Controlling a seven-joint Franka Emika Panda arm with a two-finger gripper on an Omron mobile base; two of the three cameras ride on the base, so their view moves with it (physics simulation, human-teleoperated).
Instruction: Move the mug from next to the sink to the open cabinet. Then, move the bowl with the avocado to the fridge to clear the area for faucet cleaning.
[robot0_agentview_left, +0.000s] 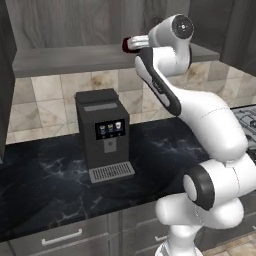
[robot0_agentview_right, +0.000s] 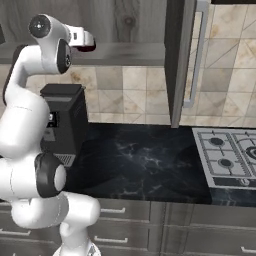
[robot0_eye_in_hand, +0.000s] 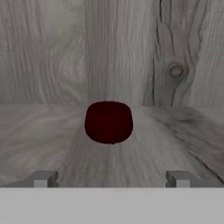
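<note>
The dark red mug (robot0_eye_in_hand: 108, 122) stands upright on the pale wooden shelf (robot0_eye_in_hand: 52, 144) of the open cabinet (robot0_eye_in_hand: 65, 52), in front of its wood-grain back. My gripper (robot0_eye_in_hand: 111, 179) is open, its fingertips (robot0_eye_in_hand: 43, 178) spread wide and drawn back short of the mug, touching nothing. From the base views the hand reaches up to the shelf (robot0_agentview_left: 65, 57), with the mug (robot0_agentview_left: 126, 45) just past the gripper (robot0_agentview_left: 135, 44). From the right side the mug (robot0_agentview_right: 87, 47) peeks out beyond the gripper (robot0_agentview_right: 82, 39). The sink, faucet, bowl, avocado and fridge are out of view.
A black coffee machine (robot0_agentview_left: 102, 132) stands on the black marble counter (robot0_agentview_left: 45, 175) below the shelf. A dark cabinet door (robot0_agentview_right: 180, 60) with a long handle hangs open to the right. A gas stove (robot0_agentview_right: 230, 155) lies at the counter's right end.
</note>
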